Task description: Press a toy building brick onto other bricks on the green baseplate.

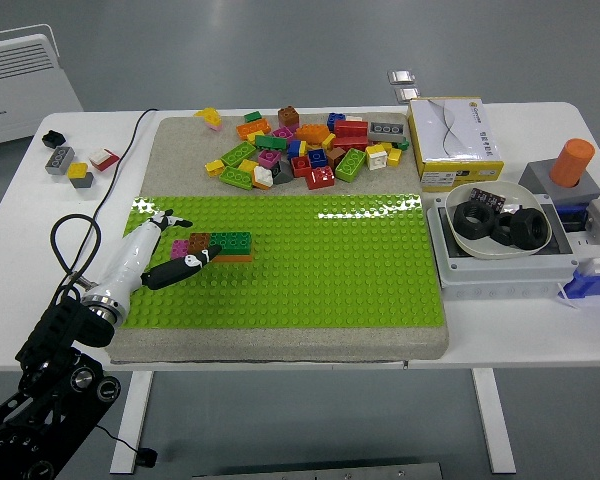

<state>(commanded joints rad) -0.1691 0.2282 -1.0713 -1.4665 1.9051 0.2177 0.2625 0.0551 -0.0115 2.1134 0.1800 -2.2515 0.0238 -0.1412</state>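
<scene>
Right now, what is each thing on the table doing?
Left hand: open, fingers by the small stack, holding nothing.
Green brick: stuck on the stack on the baseplate.
Baseplate: flat on the grey mat.
Loose bricks: piled at the mat's far edge.
Bowl: upright, black rings inside.
Yellow box: closed, lying flat.
</scene>
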